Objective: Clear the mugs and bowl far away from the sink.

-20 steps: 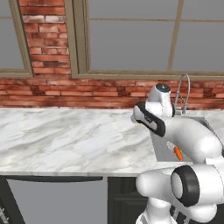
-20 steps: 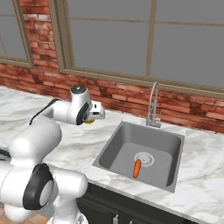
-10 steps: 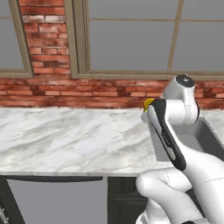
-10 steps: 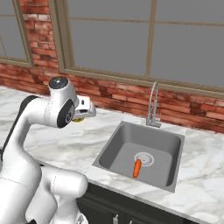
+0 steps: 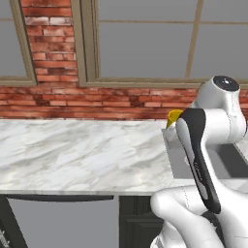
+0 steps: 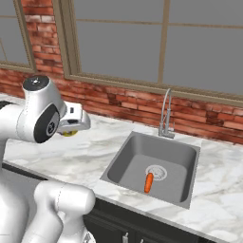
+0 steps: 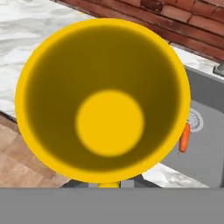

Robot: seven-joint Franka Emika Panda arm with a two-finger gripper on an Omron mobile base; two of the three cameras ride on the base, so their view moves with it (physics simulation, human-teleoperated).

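The white arm stood reared up over the marble counter, its elbow raised high and the forearm bent forward, with the hand level at about window-sill height left of the sink. The gripper was clenched on the yellow mug, which it carried in the air above the counter, the mug's open mouth facing the hand camera. A carrot lay in the sink beside the drain.

Kitchen: marble counter, steel sink, faucet.
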